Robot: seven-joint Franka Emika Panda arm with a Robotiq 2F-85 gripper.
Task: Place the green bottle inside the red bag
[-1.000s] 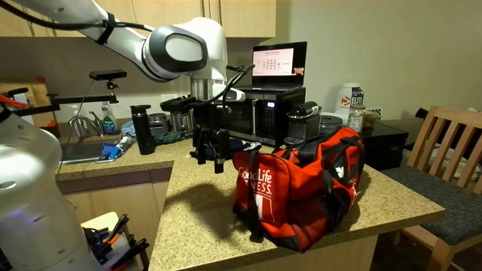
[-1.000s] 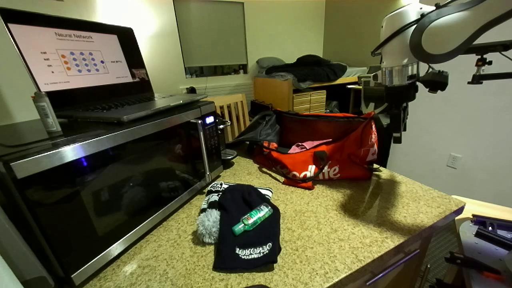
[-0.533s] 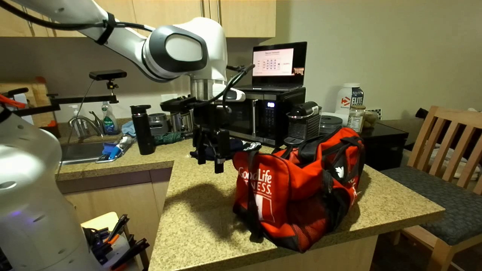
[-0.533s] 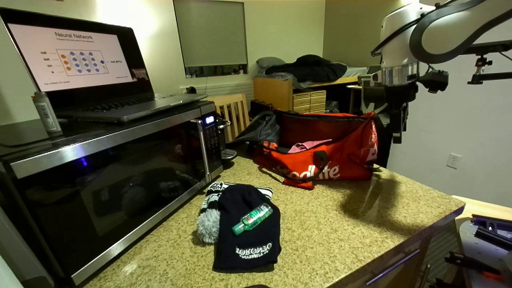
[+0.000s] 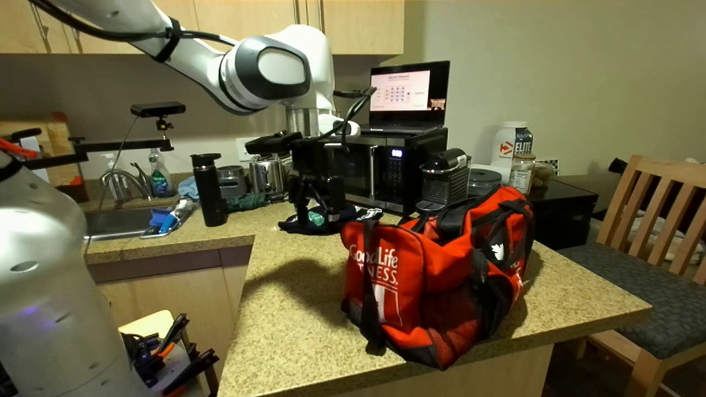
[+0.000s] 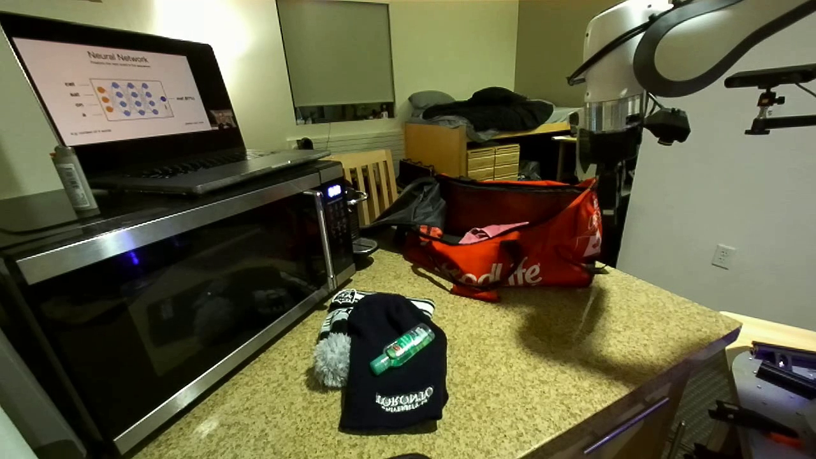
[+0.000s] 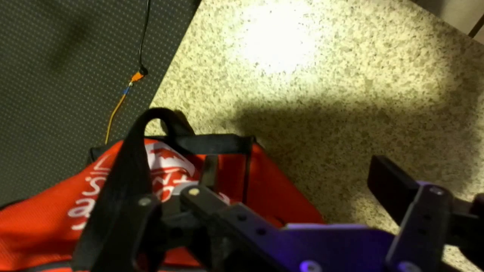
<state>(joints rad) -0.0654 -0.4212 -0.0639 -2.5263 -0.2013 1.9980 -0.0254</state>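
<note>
The green bottle point(image 6: 403, 349) lies on its side on a dark knit hat point(image 6: 395, 408) on the counter. A bit of the bottle point(image 5: 316, 219) shows behind my fingers in an exterior view. The red bag point(image 5: 447, 281) stands on the counter with its top open towards an exterior view point(image 6: 510, 197); pink cloth point(image 6: 491, 233) lies inside. My gripper point(image 5: 317, 219) is open and empty, pointing down above the counter beside the bag's lettered end. In the wrist view, the gripper point(image 7: 297, 170) has its fingers wide apart, one over the bag's edge point(image 7: 280, 189), one over the counter.
A microwave point(image 6: 191, 274) with a laptop point(image 6: 146, 115) on top stands beside the hats. A striped hat with a grey pompom point(image 6: 332, 361) lies against the dark hat. A black tumbler point(image 5: 209, 190) stands near the sink. A coffee machine point(image 5: 444, 176) is behind the bag.
The arm has shifted: the gripper sits slightly right and higher in one exterior view, and further left in another. The bottle now shows between the fingers there. Bottle and bag have not moved.
</note>
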